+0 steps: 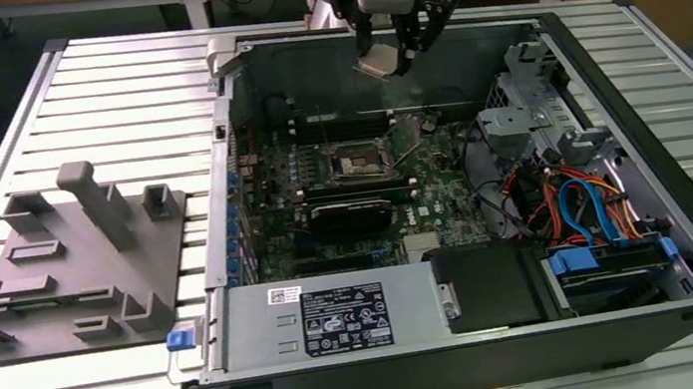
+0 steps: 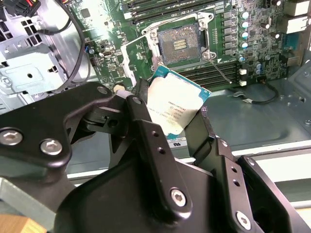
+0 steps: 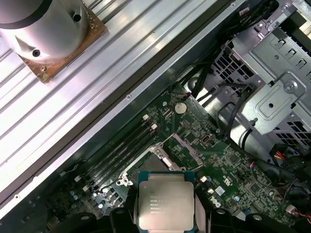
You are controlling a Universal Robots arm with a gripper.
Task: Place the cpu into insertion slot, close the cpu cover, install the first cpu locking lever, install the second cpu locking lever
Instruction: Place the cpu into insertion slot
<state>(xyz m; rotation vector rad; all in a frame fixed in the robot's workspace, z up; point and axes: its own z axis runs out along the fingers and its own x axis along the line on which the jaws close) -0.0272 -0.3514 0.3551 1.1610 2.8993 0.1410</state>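
The cpu hangs over the inside of the open computer case, with my gripper shut on it. In both wrist views the silver-topped chip sits clamped between the two black fingers, tilted over the board. The insertion slot lies uncovered on the green motherboard, below and apart from the chip. Beside the socket, the cpu cover stands swung up. A thin locking lever sticks out free next to the socket.
The case walls ring the motherboard. A drive cage and cable bundles crowd the exterior view's right. A black block sits just in front of the socket, and the power supply nearer still. A grey fixture rests on the slatted table.
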